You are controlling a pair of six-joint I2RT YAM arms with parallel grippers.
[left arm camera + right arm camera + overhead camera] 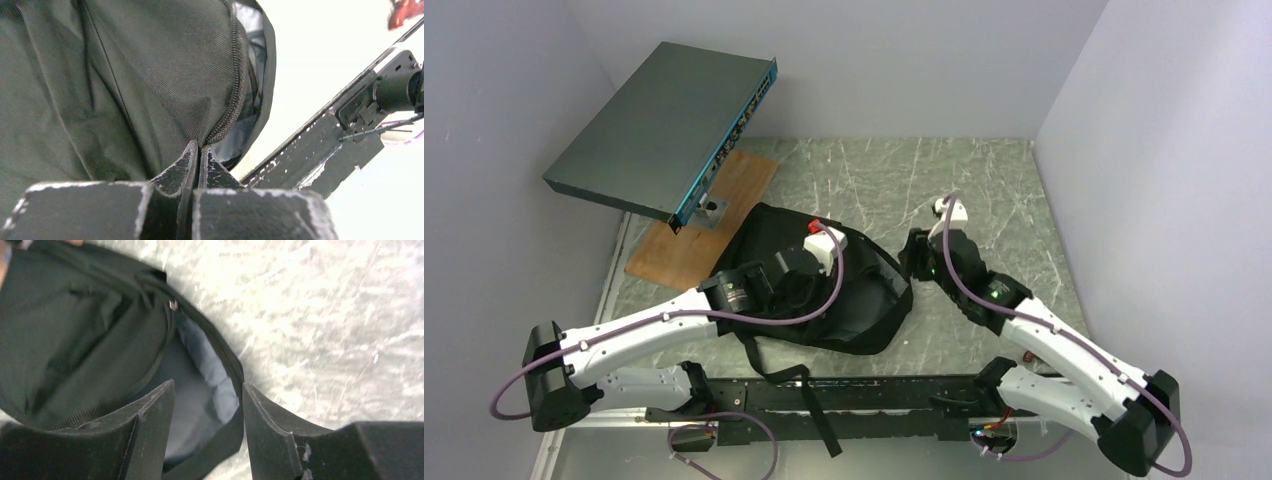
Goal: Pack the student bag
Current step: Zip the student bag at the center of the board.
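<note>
My left gripper (200, 150) pinches the zip edge of the student bag (869, 300), the right gripper (207, 385) gapes empty at its mouth; packing seems barely begun.

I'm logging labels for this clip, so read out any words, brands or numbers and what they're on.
No readable text in any view.
The student bag shows no logo or tag.
The grey box at back left: any print on its blue port edge is too small to read.
</note>
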